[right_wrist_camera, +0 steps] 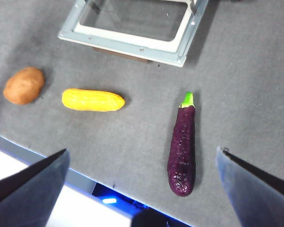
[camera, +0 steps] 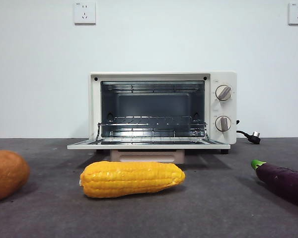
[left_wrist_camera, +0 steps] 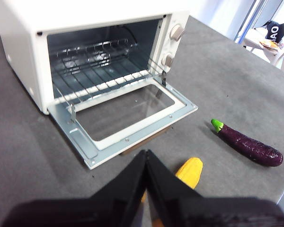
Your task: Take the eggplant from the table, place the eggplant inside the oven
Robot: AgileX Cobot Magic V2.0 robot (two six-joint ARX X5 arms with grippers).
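Right gripper (right_wrist_camera: 142,189): jaws spread wide, nothing held; seen in the right wrist view high above the table, with the eggplant lying between the 2 jaw tips in that picture but well below them.
Left gripper (left_wrist_camera: 146,158): jaws pressed together, nothing gripped; held above the table in front of the oven door, with the corn partly hidden beneath it. Judged to be the waiting arm.
Eggplant (right_wrist_camera: 182,146): lying flat on the table (right_wrist_camera: 241,85), untouched, green stem end turned toward the oven. In the front view it is found at the right edge, partly cut off by the frame.
Corn (camera: 131,179): lying crosswise on the table in front of the oven door, well apart from the eggplant.
Orange-brown vegetable (camera: 6,173): at the far left in the front view, beyond the corn; not part of the task.
Oven (camera: 213,106): door (camera: 149,145) folded down flat and fully open; wire rack (camera: 151,121) bare, cavity free of any item.
Done so far: door found open; right gripper already placed over the eggplant.
Left to do: 1 descent and grasp, 1 lift, 1 carry past the lowered door, 1 release on the rack. The pick is judged to be begun.
Note: neither arm is visible in the front view.
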